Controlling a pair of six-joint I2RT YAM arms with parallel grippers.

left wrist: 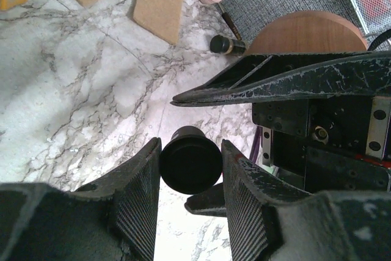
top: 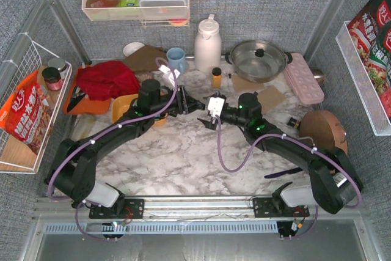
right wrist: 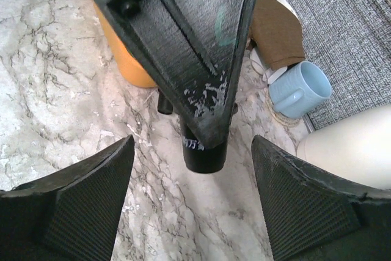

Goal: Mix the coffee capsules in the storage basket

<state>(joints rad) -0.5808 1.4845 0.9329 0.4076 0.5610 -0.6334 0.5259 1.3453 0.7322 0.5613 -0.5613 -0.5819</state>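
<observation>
My left gripper (top: 195,106) is shut on a black coffee capsule (left wrist: 190,166) and holds it above the marble at the table's middle. The capsule also shows in the right wrist view (right wrist: 204,154), under the left finger (right wrist: 183,47). My right gripper (top: 208,116) is open and faces the left one. Its fingers (left wrist: 275,84) stand on either side of the capsule without touching it. The orange storage basket (top: 124,107) lies behind the left gripper, mostly hidden by the left arm. Its wall shows in the right wrist view (right wrist: 122,53). The teal capsules are hidden.
A red cloth (top: 107,79) lies on an orange board at the left. A blue mug (top: 176,59), white thermos (top: 208,44), amber bottle (top: 216,77), steel pot (top: 259,59) and pink egg tray (top: 303,77) stand along the back. A wooden disc (top: 321,129) is at the right.
</observation>
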